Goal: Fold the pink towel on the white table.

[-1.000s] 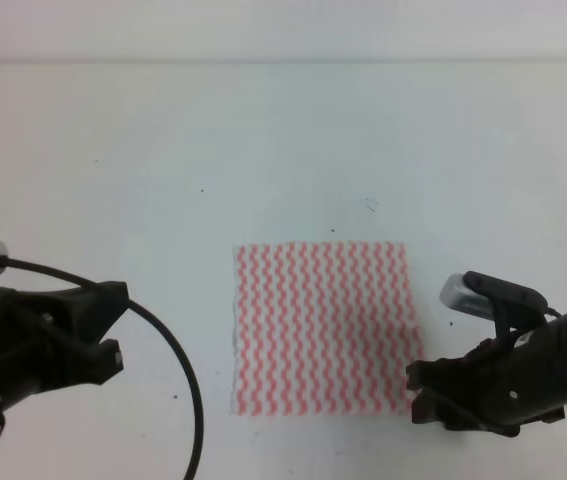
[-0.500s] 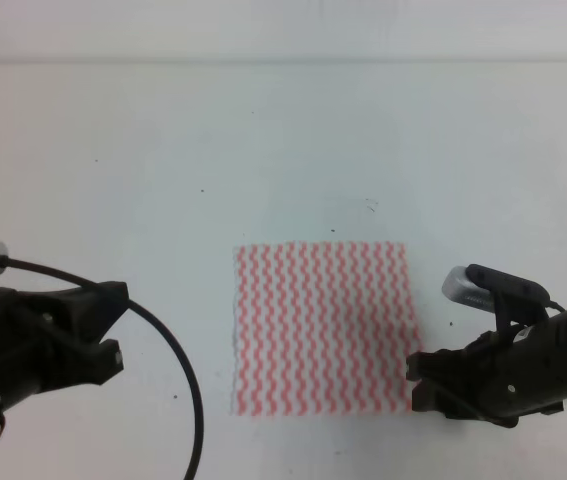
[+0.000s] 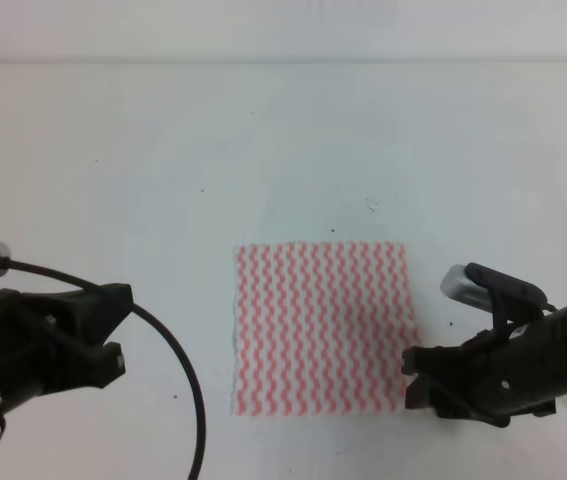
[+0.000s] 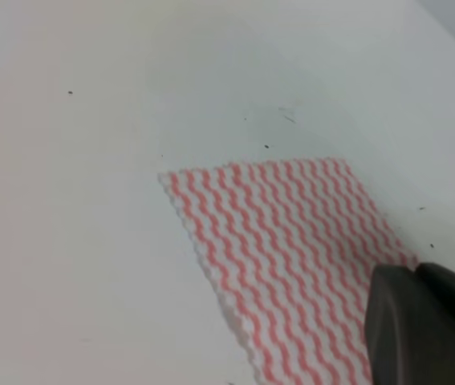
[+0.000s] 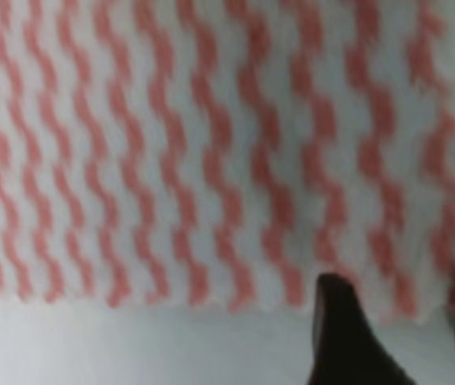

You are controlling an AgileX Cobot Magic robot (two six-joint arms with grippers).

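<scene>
Right pincer point(image 3: 410, 378) closer (towel point(image 3: 321, 328) near-right corner).

The right gripper point(image 3: 413, 378) has crept toward 9 o'clock over the last second, closing on the near right corner of the pink towel point(image 3: 320, 326). Earlier its dark tip already overlapped the cloth's right edge; now it still touches or overlaps that corner in the high view. In the right wrist view its two fingers point(image 5: 341, 333) stand apart, straddling the towel's scalloped near edge. The right arm's body has followed, sliding a little toward 9 o'clock and slightly toward 12 o'clock. The left gripper point(image 3: 113, 330) has nudged very slightly toward 3 o'clock.
</scene>
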